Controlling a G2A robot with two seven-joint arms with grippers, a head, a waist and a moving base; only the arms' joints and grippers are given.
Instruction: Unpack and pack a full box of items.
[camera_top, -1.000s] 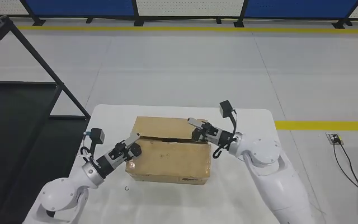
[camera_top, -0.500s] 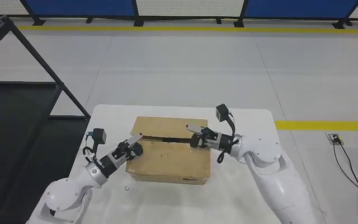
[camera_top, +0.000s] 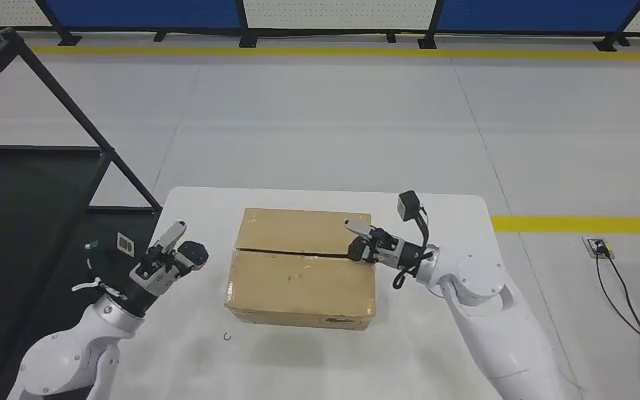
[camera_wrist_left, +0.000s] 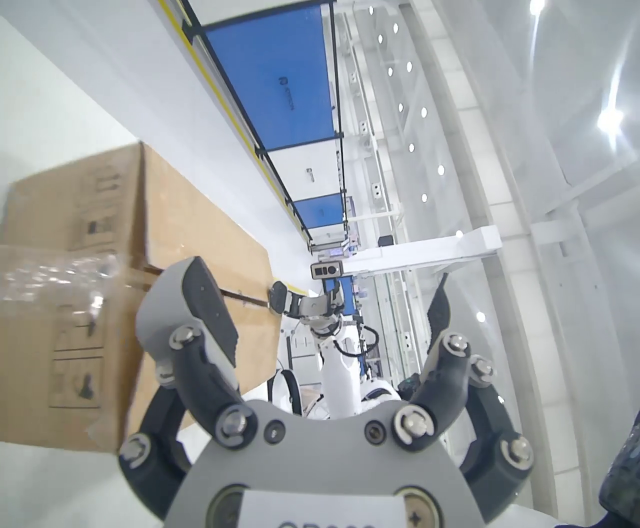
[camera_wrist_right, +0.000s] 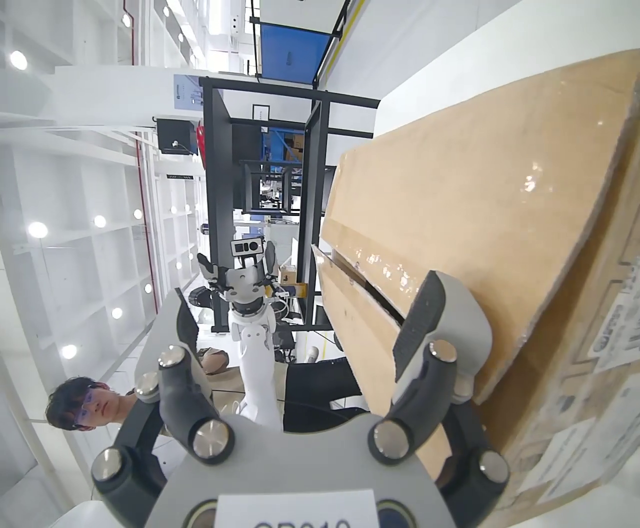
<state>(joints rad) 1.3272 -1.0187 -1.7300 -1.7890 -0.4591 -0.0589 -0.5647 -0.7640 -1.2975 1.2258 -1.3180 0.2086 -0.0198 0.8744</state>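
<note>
The brown cardboard box (camera_top: 300, 265) sits in the middle of the white table (camera_top: 440, 330), both top flaps down flat with a narrow seam between them. My right gripper (camera_top: 360, 243) is open at the box's right end, over the seam; in the right wrist view (camera_wrist_right: 305, 320) one finger (camera_wrist_right: 435, 310) lies against the flap of the box (camera_wrist_right: 450, 200). My left gripper (camera_top: 170, 248) is open and holds nothing, well clear of the box's left end. The left wrist view (camera_wrist_left: 320, 305) faces that end of the box (camera_wrist_left: 75, 225), where loose clear tape (camera_wrist_left: 60, 275) hangs.
A small ring-like bit (camera_top: 228, 336) lies on the table in front of the box's left corner. A black metal frame (camera_top: 100, 170) stands off the table's left side. There is bare tabletop in front of the box and at both ends.
My left gripper has pulled back leftward off the box. The raised flap has come down and the top now lies flat. My right gripper shifted slightly along the right end.
</note>
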